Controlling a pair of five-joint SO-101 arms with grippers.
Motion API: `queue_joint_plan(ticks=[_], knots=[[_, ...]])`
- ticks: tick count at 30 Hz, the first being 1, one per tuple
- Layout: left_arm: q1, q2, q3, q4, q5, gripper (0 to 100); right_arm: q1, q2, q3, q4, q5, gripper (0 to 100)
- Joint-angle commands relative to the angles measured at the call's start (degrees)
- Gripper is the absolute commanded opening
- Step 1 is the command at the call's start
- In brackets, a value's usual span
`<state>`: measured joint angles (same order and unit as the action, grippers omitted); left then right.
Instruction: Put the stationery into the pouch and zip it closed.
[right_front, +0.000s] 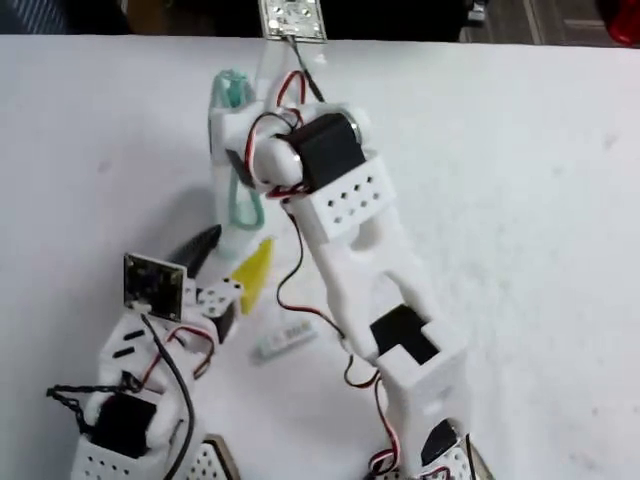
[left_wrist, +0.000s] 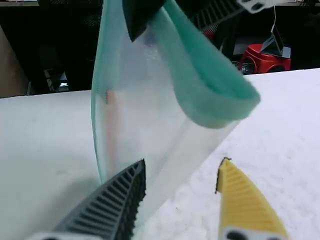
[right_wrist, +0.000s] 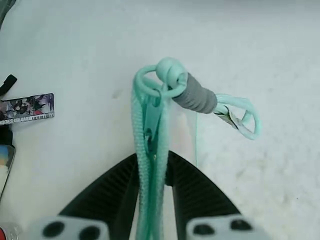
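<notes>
- High view: the pouch (right_front: 232, 92) is held up on edge over the table (right_front: 520, 200). Its long axis runs from my left tool (right_front: 243, 237) away twd the far side. My right arm (right_front: 345, 200) crosses over it, so the grip spot is hidden here. A small pale piece (right_front: 285, 340) lies flat on the table near the left tool, outside the pouch. It's prob. stationery not yet in; can't tell which kind.
- Left wrist view: my left tool is released and holds nothing. The dark finger (left_wrist: 117, 200) is just beside or touching the pouch's clear wall at its near end; can't tell which. The yellow finger (left_wrist: 245, 200) is apart, over bare table. The teal zip band (left_wrist: 210, 95) loops above. A faint pinkish streak (left_wrist: 110, 100) shows thru the wall; can't tell what it is. The pouch is straight ahead, so the left arm is the nearer one to pinch this end.
- Right wrist view: my right tool (right_wrist: 152, 160) is clenched on the teal band. The zip puller (right_wrist: 195, 97) w/ its cord loop (right_wrist: 245, 120) is just past the fingertips. My judgement: the puller sits at the far end and the band runs back twd the left tool, so zipping needs the near end pinned first.
</notes>
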<state>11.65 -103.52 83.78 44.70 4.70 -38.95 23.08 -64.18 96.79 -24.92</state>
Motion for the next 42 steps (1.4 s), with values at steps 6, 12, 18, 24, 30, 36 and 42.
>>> queue_joint_plan(ticks=[6, 12, 18, 24, 30, 36, 42], knots=[[-1.6, -0.8, 0.4, -3.2, -0.4, 22, -1.0, -3.9, 8.9, 1.8, -0.2, 1.6], [-4.6, -0.8, 0.8, -3.8, -0.3, 22, -1.4, -7.6, 17.2, 1.8, 0.1, 1.7], [-4.3, -0.9, -0.1, -3.7, -0.4, 17, -1.4, -9.8, 21.8, 1.7, 0.1, 1.8], [-4.2, -0.9, -3.0, -2.5, -0.4, 11, -1.8, -10.1, 20.9, 1.7, 3.6, 1.8], [-4.3, -0.9, -4.7, -1.8, -0.6, 2, -1.4, -10.1, 19.4, 1.7, 6.0, 1.9], [-4.2, -0.9, -13.5, 9.5, -0.6, 2, -1.8, -10.1, 19.4, 1.8, 8.0, 14.9], [-4.3, -0.9, -15.8, 12.0, -0.6, 2, -2.7, -15.0, 19.5, 1.7, 8.2, 23.9]])
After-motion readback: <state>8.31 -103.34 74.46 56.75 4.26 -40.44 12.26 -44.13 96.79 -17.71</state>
